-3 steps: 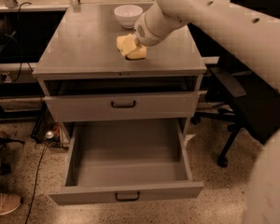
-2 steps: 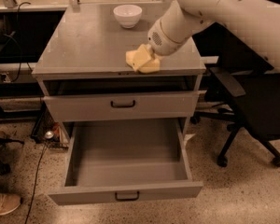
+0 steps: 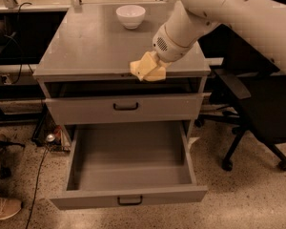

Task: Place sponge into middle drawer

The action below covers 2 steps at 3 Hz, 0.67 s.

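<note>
The pale yellow sponge (image 3: pixel 144 68) is held in my gripper (image 3: pixel 152 67), in front of the cabinet top's front edge, right of centre. The gripper is shut on the sponge and its fingers are mostly hidden behind it. The middle drawer (image 3: pixel 133 194) is pulled fully out below, and its grey inside is bare. Its black bar handle (image 3: pixel 130 201) faces me. The sponge hangs above the drawer's back part.
A white round bowl (image 3: pixel 130 15) stands at the back of the grey cabinet top (image 3: pixel 90 46). The upper drawer (image 3: pixel 86 109) is closed. A black office chair (image 3: pixel 257 118) stands to the right. Cables and a shoe (image 3: pixel 5 207) lie on the floor at left.
The gripper has carried the sponge forward and slightly right, from the middle of the cabinet top to its front edge, and it is now over the open drawer.
</note>
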Each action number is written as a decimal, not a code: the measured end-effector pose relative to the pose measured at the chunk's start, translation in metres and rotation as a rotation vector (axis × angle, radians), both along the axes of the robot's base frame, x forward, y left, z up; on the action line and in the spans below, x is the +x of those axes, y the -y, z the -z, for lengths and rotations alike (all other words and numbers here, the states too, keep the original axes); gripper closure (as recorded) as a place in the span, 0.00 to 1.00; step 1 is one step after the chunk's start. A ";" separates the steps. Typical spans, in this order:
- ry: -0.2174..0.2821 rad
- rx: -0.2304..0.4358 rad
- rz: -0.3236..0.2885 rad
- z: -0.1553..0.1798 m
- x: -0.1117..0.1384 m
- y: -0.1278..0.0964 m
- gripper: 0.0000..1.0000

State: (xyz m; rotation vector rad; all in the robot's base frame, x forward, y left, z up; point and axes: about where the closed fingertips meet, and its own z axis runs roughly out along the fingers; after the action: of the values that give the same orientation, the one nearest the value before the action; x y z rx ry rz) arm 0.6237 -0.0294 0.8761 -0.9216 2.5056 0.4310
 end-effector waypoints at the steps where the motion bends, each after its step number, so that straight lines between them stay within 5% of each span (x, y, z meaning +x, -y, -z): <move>1: -0.025 -0.011 -0.020 0.015 -0.013 -0.004 1.00; 2: -0.094 -0.002 -0.052 0.052 -0.043 -0.008 1.00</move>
State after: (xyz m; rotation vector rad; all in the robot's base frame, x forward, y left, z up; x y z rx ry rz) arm 0.5805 -0.0217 0.8245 -0.9907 2.5716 0.4988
